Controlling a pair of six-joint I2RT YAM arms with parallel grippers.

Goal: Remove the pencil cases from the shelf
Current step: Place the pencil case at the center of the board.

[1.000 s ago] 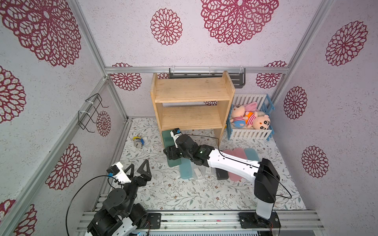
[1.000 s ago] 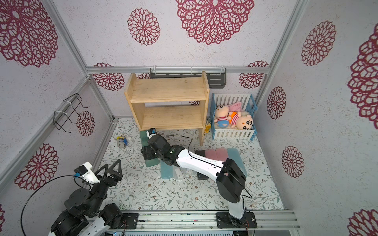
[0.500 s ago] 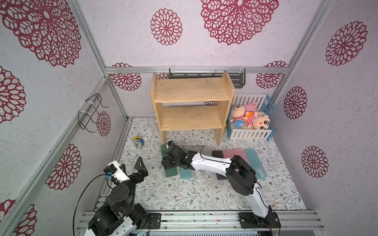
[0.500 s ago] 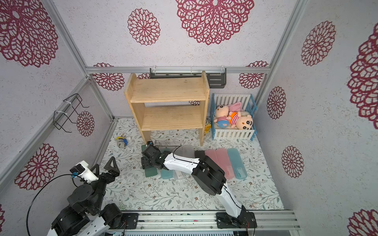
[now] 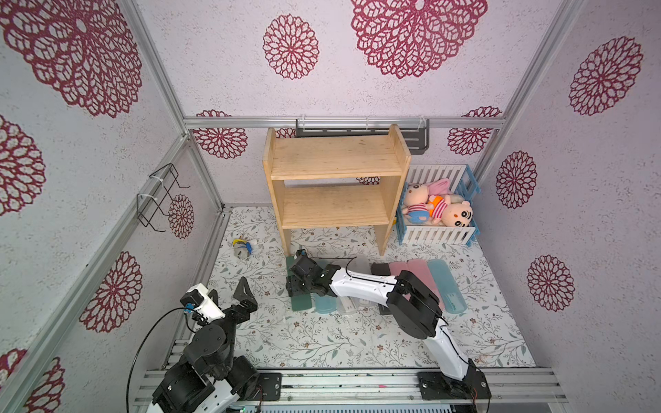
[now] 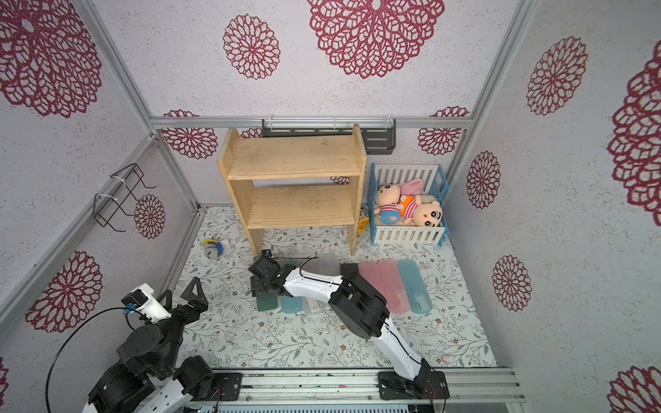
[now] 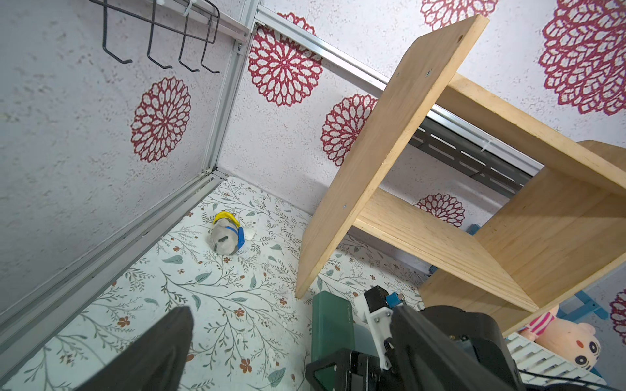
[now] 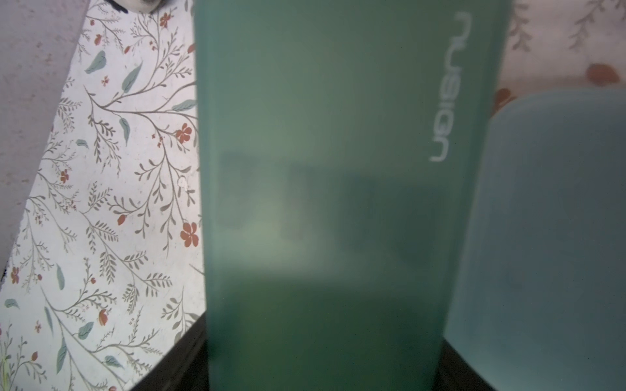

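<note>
The right claw (image 5: 297, 286) pinches the dark green pencil case (image 5: 302, 304) lying on the desk (image 5: 322, 339), while the left claw (image 5: 229, 295) is spread wide.

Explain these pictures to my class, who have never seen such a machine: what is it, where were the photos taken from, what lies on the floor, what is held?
It is a robot with two arms, each ending in a two-fingered gripper. Two pictures look down from two overhead cameras; two come from cameras on the arms' wrists. The light wooden two-tier shelf is bare. On the floral mat lie long flat plastic pencil cases. The right gripper is shut on the dark green pencil case, which rests on the mat; its wrist picture shows that case close up. The left gripper is open, holding nothing. A white-and-blue slatted crate of plush toys stands beside the shelf.
</note>
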